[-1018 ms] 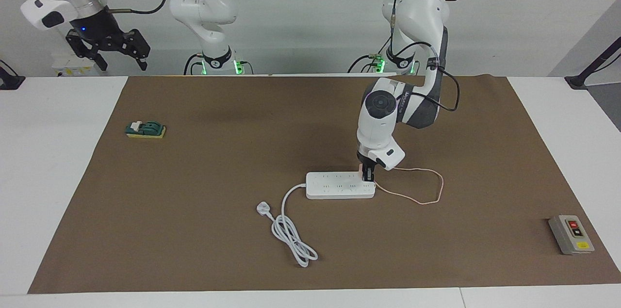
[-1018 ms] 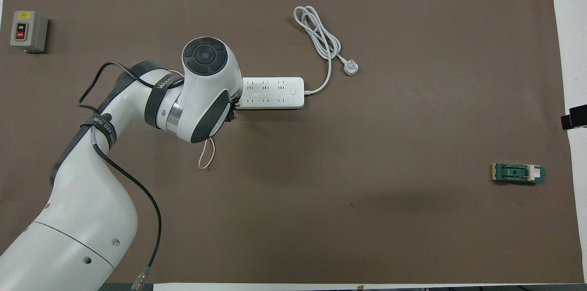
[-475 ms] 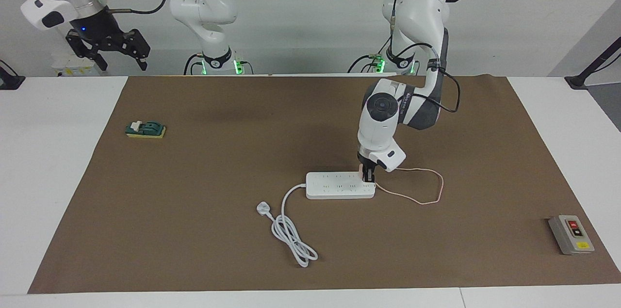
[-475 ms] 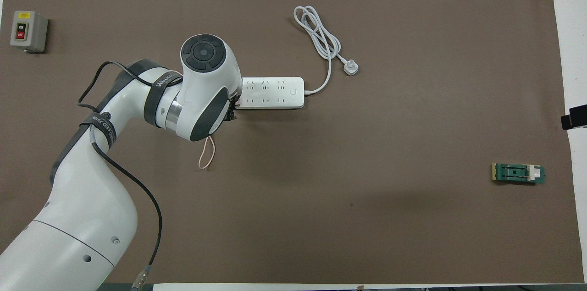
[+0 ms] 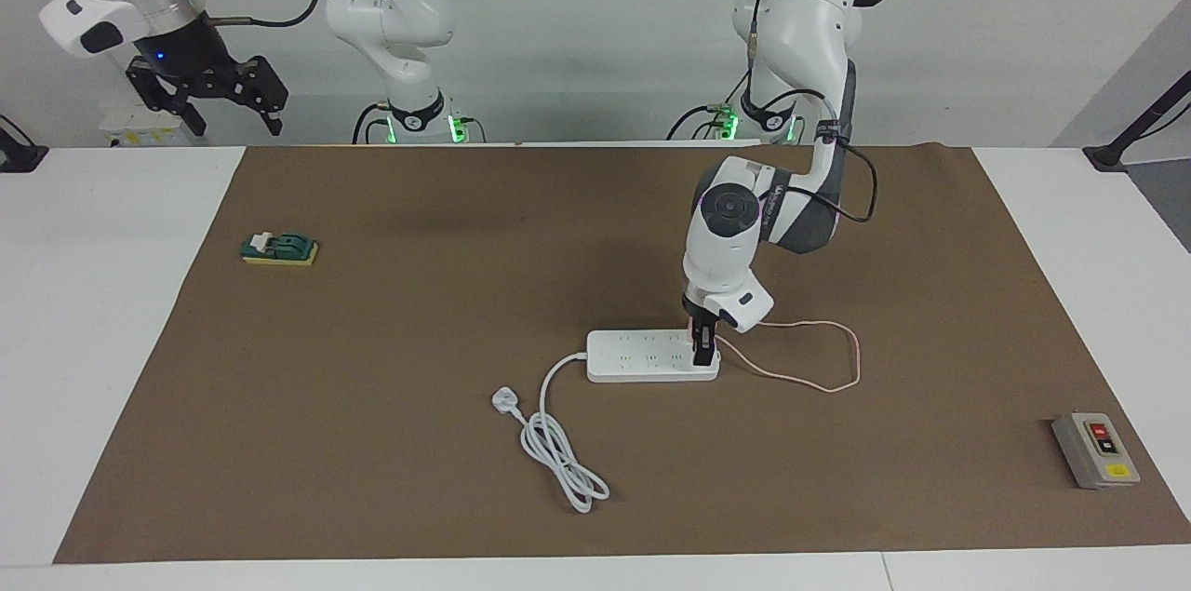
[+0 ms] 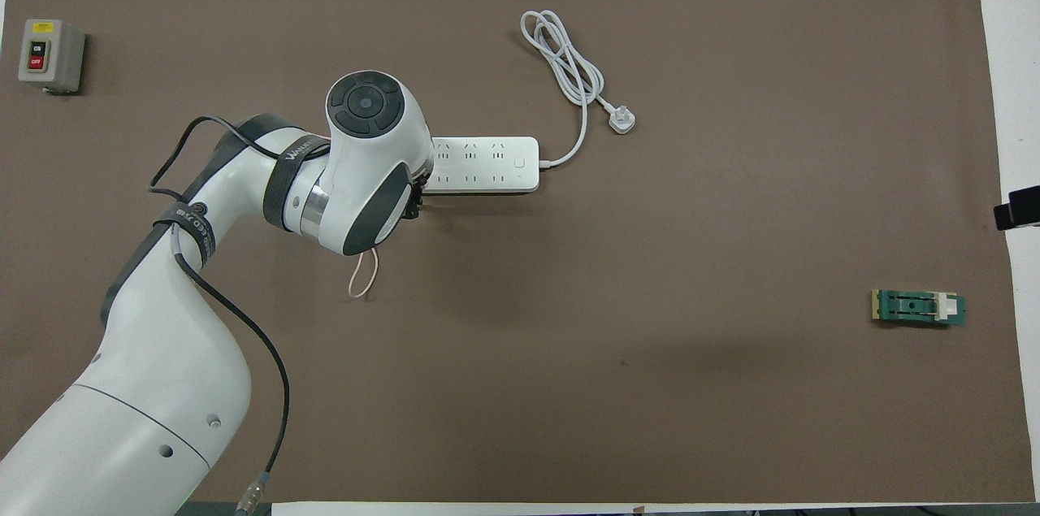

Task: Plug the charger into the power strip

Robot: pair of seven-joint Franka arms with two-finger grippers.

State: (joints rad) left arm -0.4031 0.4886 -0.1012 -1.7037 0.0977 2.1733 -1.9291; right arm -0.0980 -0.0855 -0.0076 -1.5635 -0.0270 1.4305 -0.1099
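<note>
The white power strip (image 5: pixel 647 356) lies flat mid-mat; it also shows in the overhead view (image 6: pixel 487 162). My left gripper (image 5: pixel 704 351) points straight down on the strip's end toward the left arm's end of the table. It is opening around the charger, whose pink cube is hidden by the fingers and the wrist. The charger's thin pink cable (image 5: pixel 842 368) loops on the mat from the gripper, and a bit of it shows in the overhead view (image 6: pixel 363 276). My right gripper (image 5: pixel 234 118) waits open and empty, high off the mat's corner at the right arm's end.
The strip's thick white cord (image 5: pixel 558 442) and white plug (image 5: pixel 503 401) lie farther from the robots than the strip. A grey button box (image 5: pixel 1095 449) sits at the left arm's end. A green-and-yellow switch block (image 5: pixel 279 248) sits at the right arm's end.
My left gripper has come down a little on the strip's end. The pink cable loop has shifted slightly toward the left arm's end. The right arm has not moved.
</note>
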